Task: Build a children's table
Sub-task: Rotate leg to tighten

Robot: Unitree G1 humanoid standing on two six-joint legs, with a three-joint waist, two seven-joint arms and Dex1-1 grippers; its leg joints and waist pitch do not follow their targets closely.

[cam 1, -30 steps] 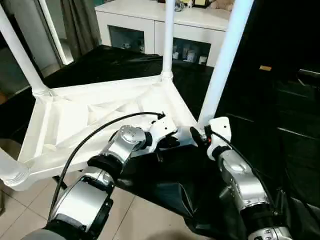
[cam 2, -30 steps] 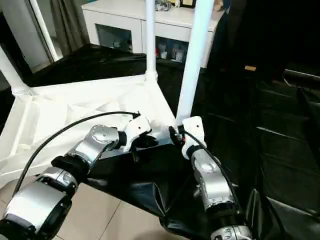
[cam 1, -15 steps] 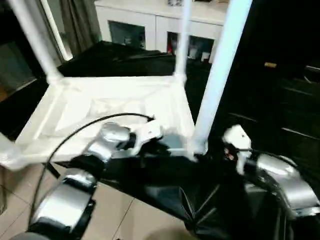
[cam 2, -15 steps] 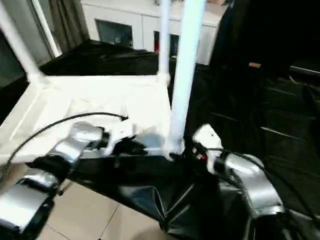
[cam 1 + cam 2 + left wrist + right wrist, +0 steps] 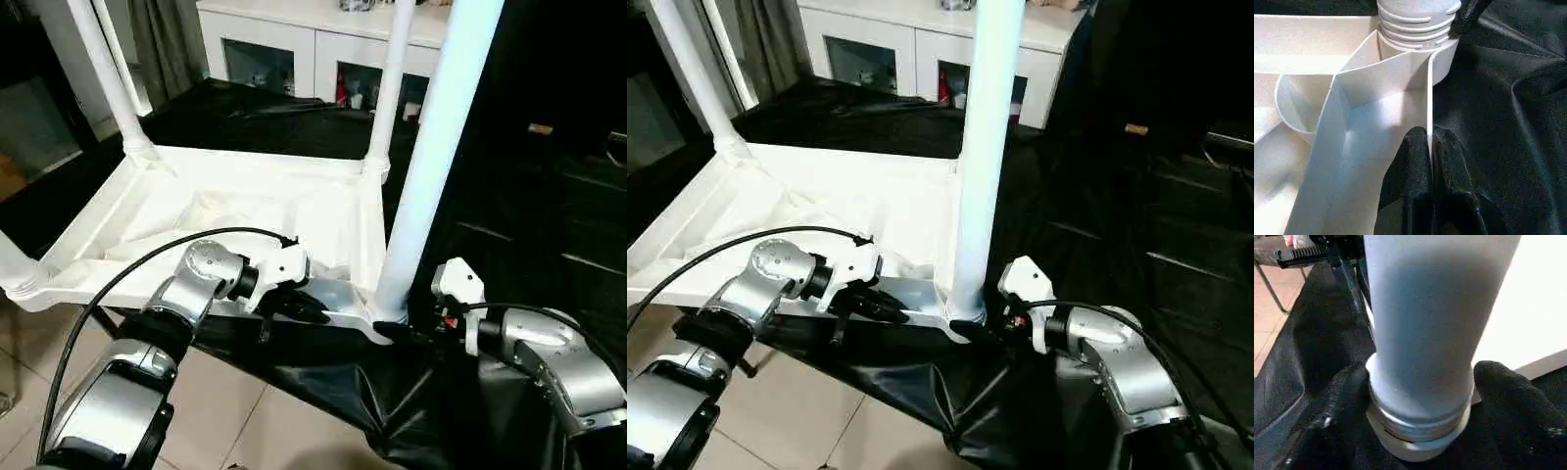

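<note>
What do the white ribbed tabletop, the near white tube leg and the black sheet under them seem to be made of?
White ribbed tabletop: likely moulded plastic, thin ribs, satin sheen.
Near white tube leg: likely the same plastic, with moulded threads at its base.
Black sheet: glossy, creased, probably plastic film.

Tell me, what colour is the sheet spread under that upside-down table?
Black and glossy, a crinkled plastic-like sheet; it shows best in the left eye view.

I count one white table top (image 5: pixel 245 211) lying upside down, four white legs (image 5: pixel 438 147) standing up from its corners, two grippers – left gripper (image 5: pixel 294 305), right gripper (image 5: pixel 397 333) – at its near edge, one white cabinet (image 5: pixel 323 44) behind it.
</note>
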